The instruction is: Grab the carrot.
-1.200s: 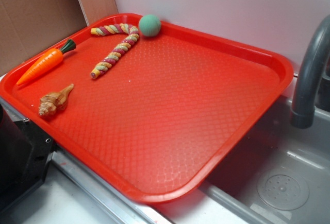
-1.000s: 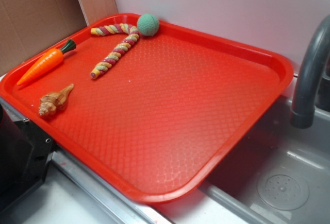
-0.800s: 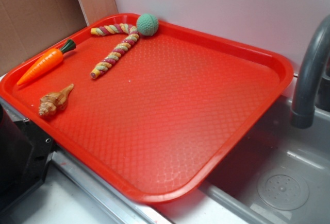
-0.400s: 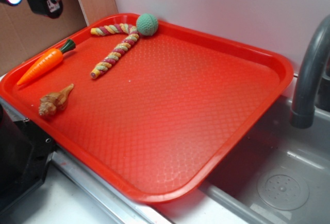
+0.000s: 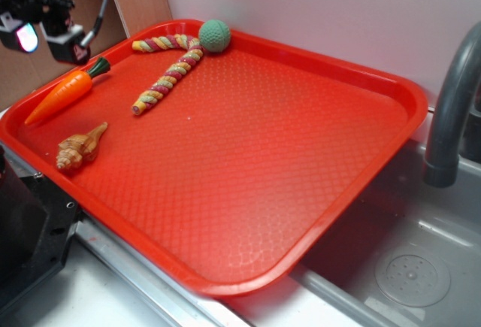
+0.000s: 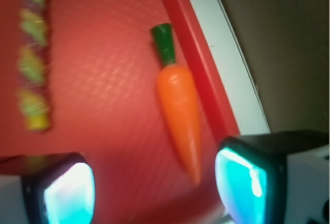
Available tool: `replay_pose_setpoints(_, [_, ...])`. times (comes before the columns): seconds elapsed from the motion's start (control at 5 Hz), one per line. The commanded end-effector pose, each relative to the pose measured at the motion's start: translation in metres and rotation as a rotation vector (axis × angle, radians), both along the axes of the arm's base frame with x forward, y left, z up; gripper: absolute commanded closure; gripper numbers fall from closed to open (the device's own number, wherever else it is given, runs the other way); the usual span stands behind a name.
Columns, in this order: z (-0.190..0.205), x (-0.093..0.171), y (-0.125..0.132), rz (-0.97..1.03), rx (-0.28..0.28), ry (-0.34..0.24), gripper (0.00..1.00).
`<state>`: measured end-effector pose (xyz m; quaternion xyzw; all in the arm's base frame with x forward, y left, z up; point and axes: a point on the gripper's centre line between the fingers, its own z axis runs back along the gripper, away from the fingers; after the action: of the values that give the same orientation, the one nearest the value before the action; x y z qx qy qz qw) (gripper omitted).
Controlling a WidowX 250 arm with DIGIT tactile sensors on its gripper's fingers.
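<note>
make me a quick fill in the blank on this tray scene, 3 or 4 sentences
1. The carrot has a dark ____ stem end.
2. The green ball touches the rope cane at the tray's ____ edge.
3. The seashell lies nearest the ____.
4. The gripper fingers stand ____.

Missing words: green; far; carrot; apart

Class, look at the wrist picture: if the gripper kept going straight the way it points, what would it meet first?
Probably the carrot, lying between the open gripper's fingers near the tray's rim; depth is unclear.
</note>
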<state>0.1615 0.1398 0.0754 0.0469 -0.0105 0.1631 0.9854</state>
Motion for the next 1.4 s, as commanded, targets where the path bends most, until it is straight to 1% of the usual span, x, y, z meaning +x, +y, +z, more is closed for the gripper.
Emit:
replay_pose_setpoints(0.0, [-0.034, 0.004, 0.022, -0.076, 0.01, 0.017, 0.0])
replay_pose_setpoints(0.2, [-0.036, 0.009, 0.001, -0.119, -0.007, 0.015, 0.0])
replay_pose_setpoints(0.4, [-0.046, 0.0, -0.022, -0.145, -0.096, 0.032, 0.0])
replay_pose_setpoints(0.6, [-0.057, -0.004, -0.025, -0.162, -0.143, 0.056, 1.0])
replay_pose_setpoints(0.8, [-0.046, 0.004, -0.025, -0.184, -0.147, 0.046, 1.0])
replay_pose_setpoints(1.0, [-0.017, 0.007, -0.023, -0.19, -0.113, 0.021, 1.0])
replay_pose_setpoints(1.2, [0.034, 0.008, -0.029, -0.196, -0.079, -0.044, 1.0])
